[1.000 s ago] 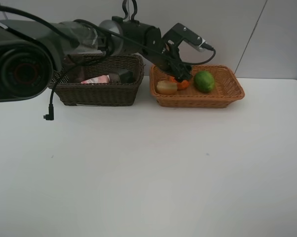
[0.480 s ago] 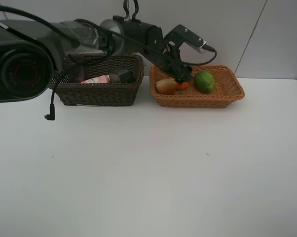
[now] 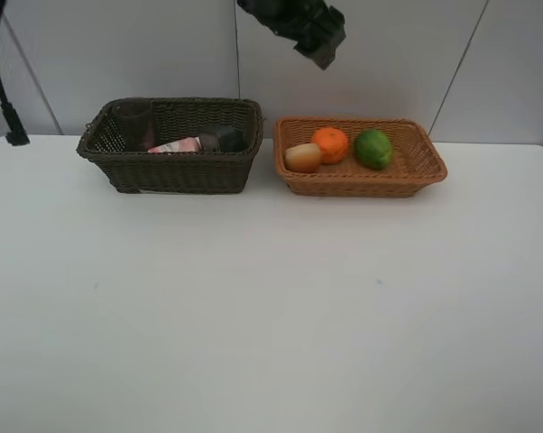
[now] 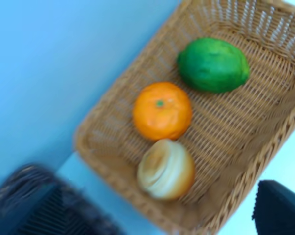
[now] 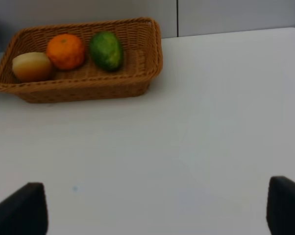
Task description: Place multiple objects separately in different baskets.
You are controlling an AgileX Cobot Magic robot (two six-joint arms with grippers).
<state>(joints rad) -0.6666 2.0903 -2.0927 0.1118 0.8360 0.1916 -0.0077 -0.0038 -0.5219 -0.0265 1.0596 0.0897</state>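
Note:
The light tan basket [image 3: 416,171] holds the bun [image 3: 303,157], the orange [image 3: 330,144] and the green fruit [image 3: 373,148] side by side. In the dark brown basket [image 3: 168,171] lie the pink bottle [image 3: 175,145], the dark pump bottle [image 3: 225,139] and the purple cup [image 3: 134,122]. My left gripper [image 3: 309,32] hangs high above the tan basket, open and empty; its wrist view looks down on the orange [image 4: 162,110], the bun [image 4: 165,169] and the green fruit [image 4: 213,65]. My right gripper [image 5: 155,210] stands open over bare table, short of the tan basket [image 5: 88,85].
A black cable [image 3: 3,81] hangs at the far left beside the dark basket. The white table [image 3: 271,307] stretches out in front of both baskets. A grey wall stands close behind them.
My left arm has risen from the tan basket to the top of the view, out of the camera's foreground. The orange stays in the basket, now uncovered.

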